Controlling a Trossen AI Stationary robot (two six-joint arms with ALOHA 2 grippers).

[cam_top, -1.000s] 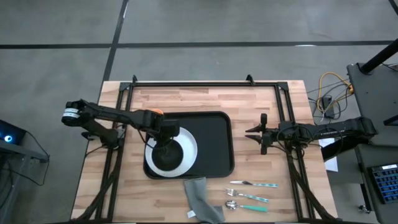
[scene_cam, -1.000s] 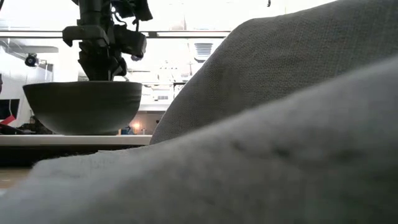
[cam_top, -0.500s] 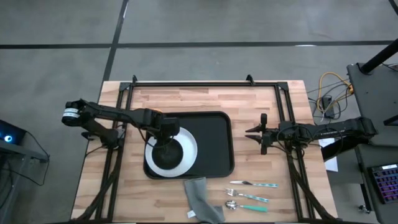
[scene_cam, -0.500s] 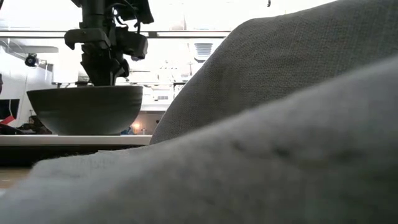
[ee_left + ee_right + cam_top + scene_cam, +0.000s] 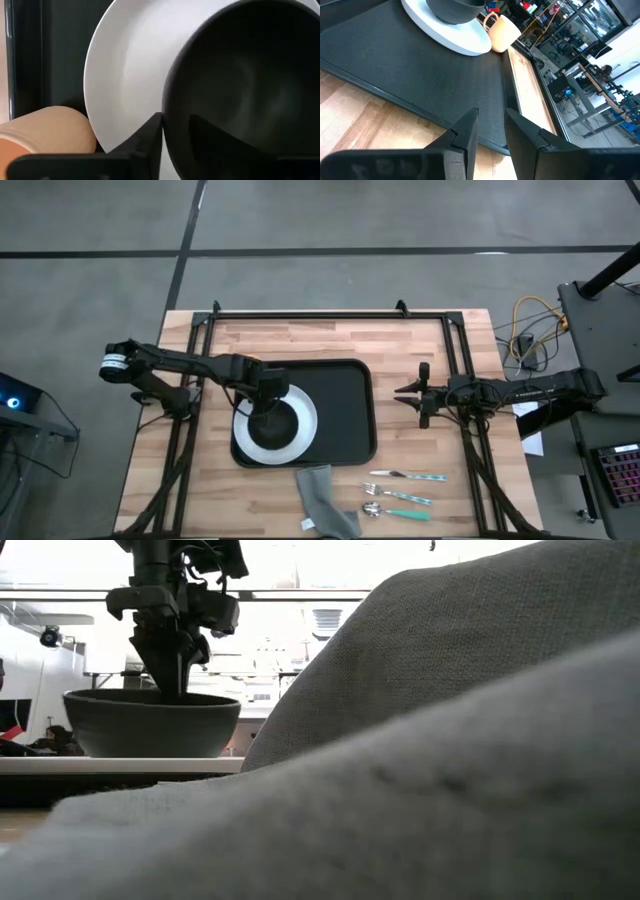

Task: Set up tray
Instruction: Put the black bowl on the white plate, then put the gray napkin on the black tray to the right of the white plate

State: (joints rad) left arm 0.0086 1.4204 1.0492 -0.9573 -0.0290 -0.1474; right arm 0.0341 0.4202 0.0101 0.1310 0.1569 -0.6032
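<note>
Left tool (image 5: 268, 402) opening at the rim of the dark bowl (image 5: 273, 427), one finger inside. Bowl sits on white plate (image 5: 301, 438), in left half of tray (image 5: 350, 410) mid-desk (image 5: 300, 340). Right tool (image 5: 413, 393) waits beside tray, fingers slightly parted, empty.

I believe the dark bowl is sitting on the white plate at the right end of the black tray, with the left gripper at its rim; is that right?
Not quite: the high view shows the white plate and dark bowl at the left end of the black tray, not the right. The rest holds: the left gripper is at the bowl's rim.
</note>
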